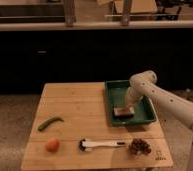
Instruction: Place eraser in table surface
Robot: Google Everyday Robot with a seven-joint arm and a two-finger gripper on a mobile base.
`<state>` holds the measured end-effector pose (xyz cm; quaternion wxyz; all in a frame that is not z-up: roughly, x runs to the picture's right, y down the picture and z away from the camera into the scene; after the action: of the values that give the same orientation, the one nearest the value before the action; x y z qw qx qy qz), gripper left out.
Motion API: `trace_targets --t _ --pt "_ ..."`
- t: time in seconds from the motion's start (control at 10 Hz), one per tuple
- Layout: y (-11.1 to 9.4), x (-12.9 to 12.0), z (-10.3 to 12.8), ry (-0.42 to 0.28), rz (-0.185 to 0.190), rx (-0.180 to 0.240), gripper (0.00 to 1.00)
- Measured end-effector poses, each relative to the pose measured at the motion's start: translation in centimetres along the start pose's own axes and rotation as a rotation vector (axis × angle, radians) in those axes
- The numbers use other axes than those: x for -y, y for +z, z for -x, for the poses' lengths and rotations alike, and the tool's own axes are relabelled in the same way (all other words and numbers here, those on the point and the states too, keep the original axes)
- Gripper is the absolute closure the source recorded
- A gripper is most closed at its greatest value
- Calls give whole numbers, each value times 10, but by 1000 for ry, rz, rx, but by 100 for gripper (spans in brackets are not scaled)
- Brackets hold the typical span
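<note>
The eraser (123,112), a small tan block with a darker lower edge, lies in the near part of the dark green tray (142,118). My gripper (127,105) reaches down into the tray right above the eraser, at the end of the white arm coming from the right. The light bamboo table surface (85,115) spreads to the left of and in front of the tray.
On the table lie a green chilli pepper (49,123) at the left, a small orange fruit (52,145) near the front left, a white-handled brush with a black head (102,145) at the front, and a brown knobbly cluster (139,146) at the front right.
</note>
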<state>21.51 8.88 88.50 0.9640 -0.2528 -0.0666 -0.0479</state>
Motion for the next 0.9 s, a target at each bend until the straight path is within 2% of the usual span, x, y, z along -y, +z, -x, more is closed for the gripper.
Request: trace_targets --t 0.1,0.3,0.9 --pt "-7 1 3 -2 -13 3 20" --pt "-12 1 7 -7 -13 9 20" --pt "14 -4 28 -25 68 15 20"
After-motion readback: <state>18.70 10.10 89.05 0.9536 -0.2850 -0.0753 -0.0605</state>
